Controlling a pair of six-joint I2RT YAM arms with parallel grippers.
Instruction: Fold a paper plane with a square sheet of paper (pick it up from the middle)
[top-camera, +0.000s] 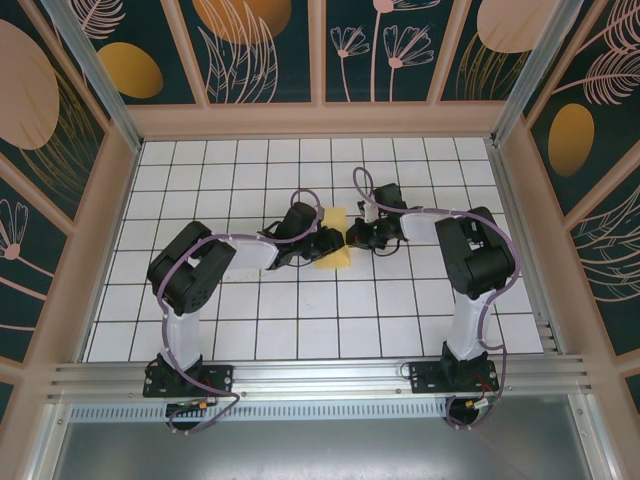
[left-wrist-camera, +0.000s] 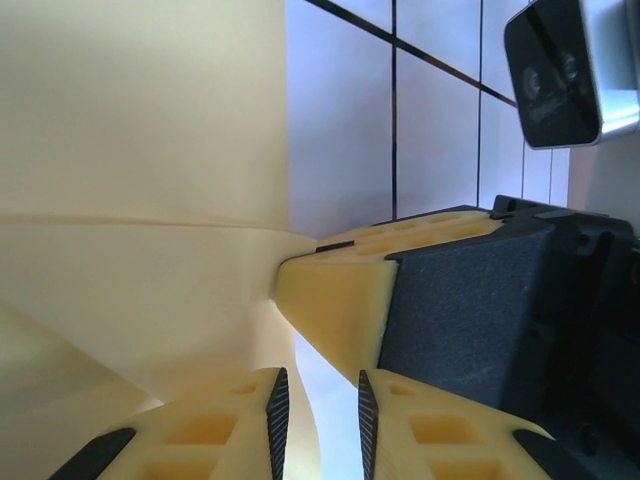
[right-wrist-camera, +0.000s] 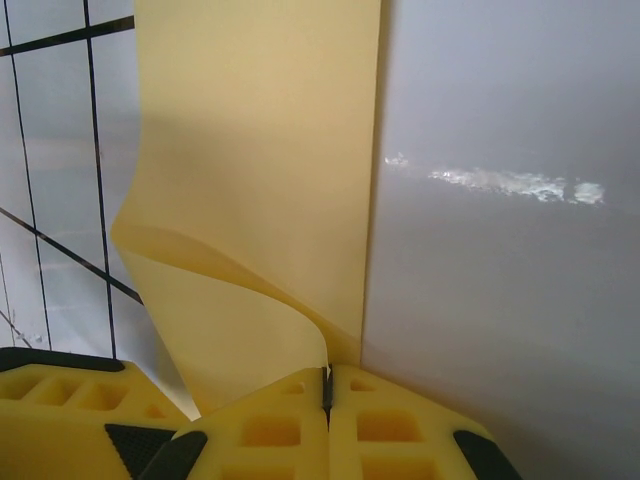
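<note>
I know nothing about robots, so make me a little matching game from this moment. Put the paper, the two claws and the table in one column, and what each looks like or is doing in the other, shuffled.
Things:
1. square sheet of paper
2. left gripper
3. right gripper
4. table

States:
A. white, with black grid lines
B. fingers shut on a paper edge
C. pale yellow, partly curled up
D. fingers apart, with a gap between them

Pairs: 1-C, 2-D, 3-B, 4-A
</note>
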